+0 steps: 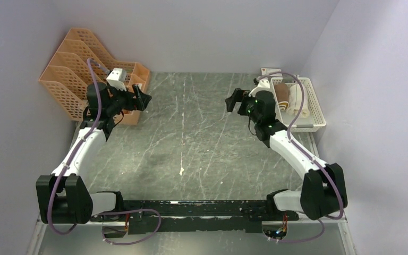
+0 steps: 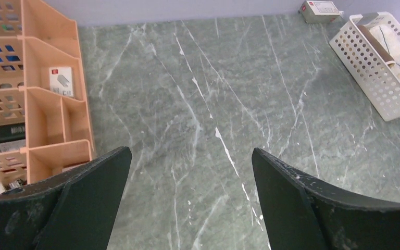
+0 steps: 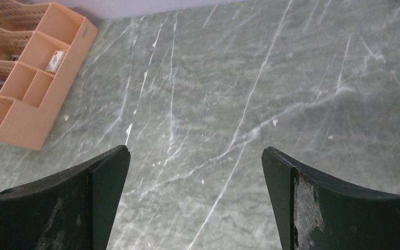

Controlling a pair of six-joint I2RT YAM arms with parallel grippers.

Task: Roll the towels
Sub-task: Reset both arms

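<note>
Grippers both spread wide, holding nothing. Right gripper (image 1: 236, 100) just left of white basket (image 1: 316, 109), the nearer; left gripper (image 1: 142, 98) well left of it. Inside basket, towels: brown towel (image 1: 282, 95) beside cream towel (image 1: 300, 102), apparently rolled, long axes along basket's length.

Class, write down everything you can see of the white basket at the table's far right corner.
The white basket is a rectangular, plastic-looking tray with walls perforated by round holes. It sits flat on the grey-green table near the right wall, holding a rolled brown towel and a cream towel side by side.
</note>
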